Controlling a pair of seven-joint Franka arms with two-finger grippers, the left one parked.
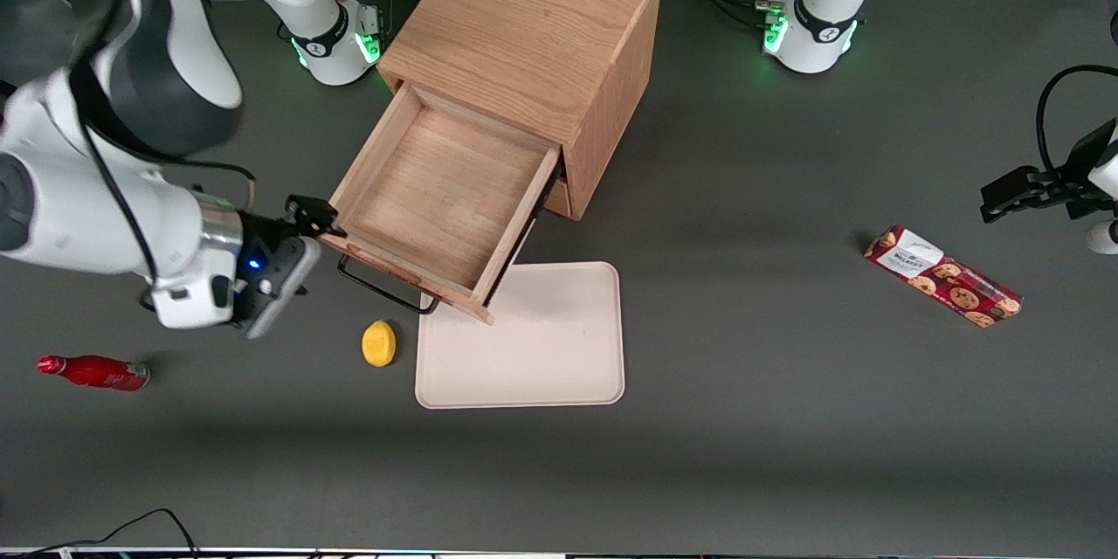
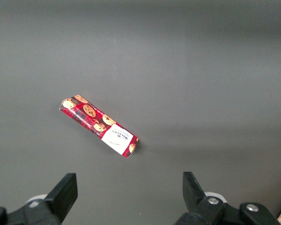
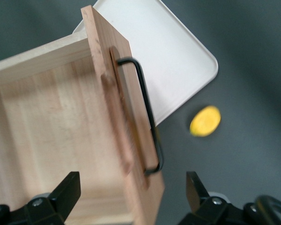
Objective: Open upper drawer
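- The boxy oak-wood cabinet [image 1: 533, 35] stands mid-table, and its shallow upper drawer [image 1: 437, 192] is pulled well out toward the front camera, wooden floor bare.
- The drawer's front corner overhangs a pale pink rounded rectangular tray [image 1: 533, 349] lying flat on the dark grey table [image 1: 786, 454].
- The thin dark metal bar handle [image 1: 384, 288] runs along the drawer's front panel; the right wrist view shows it as a full loop [image 3: 147, 122], apart from the fingers.
- The right arm's black two-finger gripper [image 1: 310, 214] sits at the drawer's front corner toward the working arm's end; its fingers [image 3: 68, 190] are spread wide and grasp nothing.
- A red patterned cookie packet [image 1: 943, 275] lies well toward the parked arm's end; only the left wrist view [image 2: 99, 126] shows its label close up.
- A small red bottle [image 1: 94, 372] lies on its side toward the working arm's end.
- A small yellow lemon-like fruit [image 1: 379, 343] rests just beside the tray, blurred in the right wrist view [image 3: 205, 121].
- The lower drawer is hidden under the open one.
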